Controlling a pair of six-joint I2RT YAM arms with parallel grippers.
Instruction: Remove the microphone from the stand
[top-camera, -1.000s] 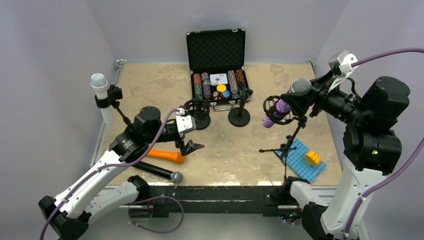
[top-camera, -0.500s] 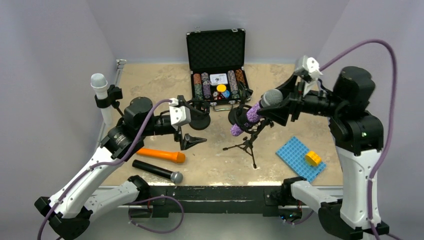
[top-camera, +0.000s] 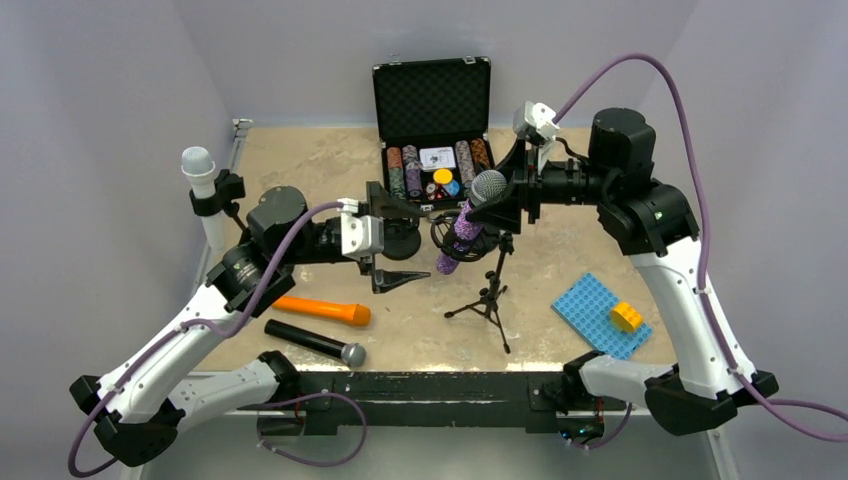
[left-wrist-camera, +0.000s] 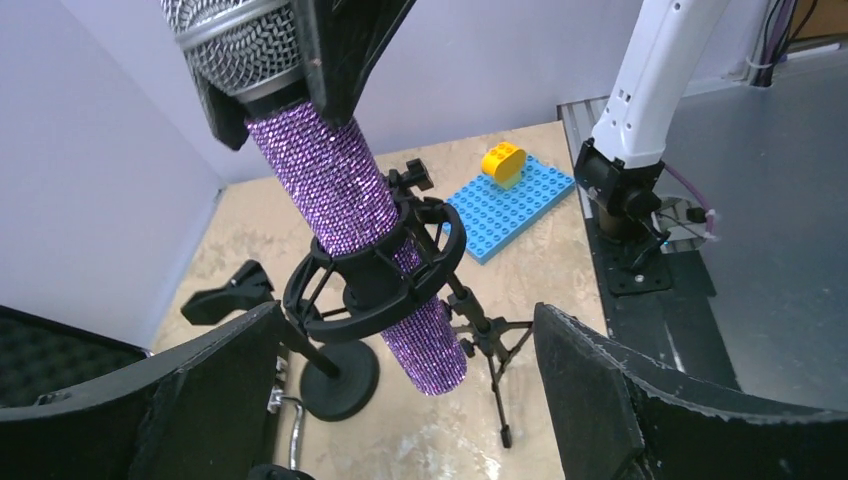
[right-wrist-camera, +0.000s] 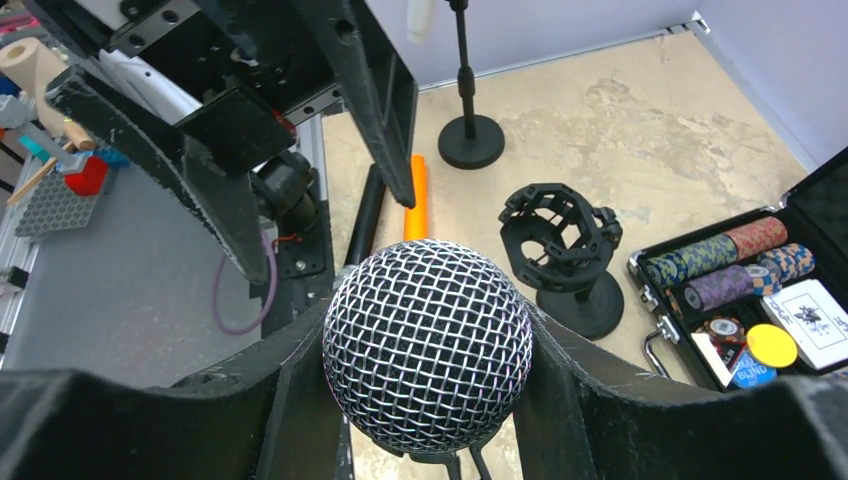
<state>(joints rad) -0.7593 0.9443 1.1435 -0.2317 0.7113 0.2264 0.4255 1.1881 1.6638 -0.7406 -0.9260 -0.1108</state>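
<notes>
Microphone (top-camera: 461, 230) shifted left, right hand (top-camera: 489, 188) gripping it

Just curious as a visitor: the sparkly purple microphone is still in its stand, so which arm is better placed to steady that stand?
Left. The left claw is open and faces the ring mount of the stand. The right claw is shut on the mesh head of the purple microphone, ready to pull.

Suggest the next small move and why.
Probably ease the open left gripper forward and close on the shock mount: the right gripper clamps the purple microphone near its head, but it sits in the mount and the tripod stand is unbraced.
</notes>
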